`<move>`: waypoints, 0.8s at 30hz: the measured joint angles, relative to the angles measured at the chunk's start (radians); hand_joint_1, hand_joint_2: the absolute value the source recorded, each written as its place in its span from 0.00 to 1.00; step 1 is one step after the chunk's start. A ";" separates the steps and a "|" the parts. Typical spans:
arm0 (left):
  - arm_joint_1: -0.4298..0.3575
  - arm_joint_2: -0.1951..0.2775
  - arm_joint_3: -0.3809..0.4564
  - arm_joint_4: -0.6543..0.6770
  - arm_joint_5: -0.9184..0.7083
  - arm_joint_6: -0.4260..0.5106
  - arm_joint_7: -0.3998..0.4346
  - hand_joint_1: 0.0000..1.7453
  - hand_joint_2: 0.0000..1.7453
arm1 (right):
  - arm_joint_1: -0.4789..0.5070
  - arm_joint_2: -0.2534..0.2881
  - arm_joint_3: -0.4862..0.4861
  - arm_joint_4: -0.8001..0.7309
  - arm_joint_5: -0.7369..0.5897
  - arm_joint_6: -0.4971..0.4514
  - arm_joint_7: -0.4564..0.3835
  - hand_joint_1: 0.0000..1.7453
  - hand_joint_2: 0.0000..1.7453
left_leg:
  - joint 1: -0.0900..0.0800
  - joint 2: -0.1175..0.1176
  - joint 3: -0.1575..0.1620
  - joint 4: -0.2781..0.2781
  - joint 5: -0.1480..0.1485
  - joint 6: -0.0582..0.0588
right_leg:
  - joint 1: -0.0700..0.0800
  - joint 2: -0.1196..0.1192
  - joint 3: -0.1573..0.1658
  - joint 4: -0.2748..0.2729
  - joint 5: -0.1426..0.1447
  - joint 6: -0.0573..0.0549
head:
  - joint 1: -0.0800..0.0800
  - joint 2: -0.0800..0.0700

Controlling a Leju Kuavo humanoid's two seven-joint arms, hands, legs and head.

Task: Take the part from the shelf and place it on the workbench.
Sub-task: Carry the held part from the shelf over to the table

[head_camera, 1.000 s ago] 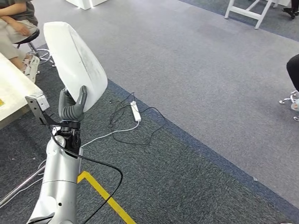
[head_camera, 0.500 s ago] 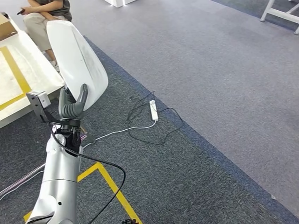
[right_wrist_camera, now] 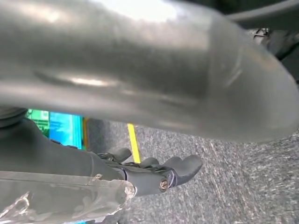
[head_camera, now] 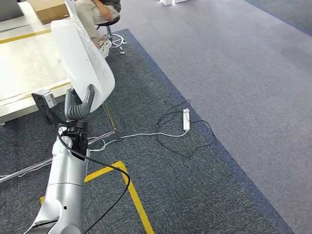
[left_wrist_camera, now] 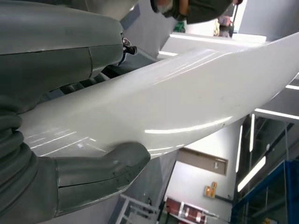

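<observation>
Part: I count one white curved panel (head_camera: 83,61), upper left of the head view, tilted and standing up out of my left hand; in the left wrist view it runs as a long glossy white shell (left_wrist_camera: 169,107) across the frame.
Left hand: one, (head_camera: 77,109), left of centre in the head view, wrapped around the panel's lower edge, with the grey thumb (left_wrist_camera: 102,170) pressed on one face and the darker fingers behind the other.
Right hand: one, (right_wrist_camera: 155,175), in the right wrist view over carpet, fingers stretched out and apart, with nothing in them that I can see.
Workbench: one pale top (head_camera: 26,68) with a yellow stripe, upper left, partly behind the panel.
Person: one, seated on a stool (head_camera: 110,27) at the top edge.
Power strip: one white strip (head_camera: 186,119) with black and white cables, centre right.
Floor: dark carpet (head_camera: 191,195) with yellow tape lines (head_camera: 136,200), lighter grey carpet at the upper right.
</observation>
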 joint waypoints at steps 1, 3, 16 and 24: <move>0.000 0.000 0.000 0.002 0.000 0.000 0.000 1.00 1.00 | 0.000 0.000 0.000 0.000 0.000 0.000 0.000 0.00 0.00 | 0.001 -0.015 0.001 0.001 0.000 -0.001 | -0.001 0.003 0.011 -0.036 0.031 -0.001 | 0.000 0.000; 0.000 0.000 -0.001 0.003 0.000 0.000 0.000 1.00 1.00 | 0.000 0.000 0.000 0.000 0.000 0.000 0.000 0.00 0.00 | 0.003 -0.042 0.002 0.004 -0.003 -0.006 | -0.007 0.036 0.070 -0.175 0.104 -0.002 | 0.000 0.000; -0.007 0.004 -0.001 0.011 0.001 -0.002 0.001 1.00 1.00 | 0.000 0.000 0.000 0.001 -0.002 -0.004 -0.002 0.00 0.00 | 0.005 0.035 -0.148 0.272 -0.104 -0.063 | -0.010 -0.035 0.128 -0.290 0.136 -0.044 | -0.021 0.000; -0.019 0.006 0.001 0.017 0.001 -0.001 0.001 1.00 1.00 | -0.007 0.000 0.000 0.001 0.005 -0.010 -0.003 0.00 0.00 | -0.003 0.082 -0.006 0.000 0.000 -0.023 | 0.002 -0.112 0.154 -0.289 0.111 -0.009 | -0.015 0.000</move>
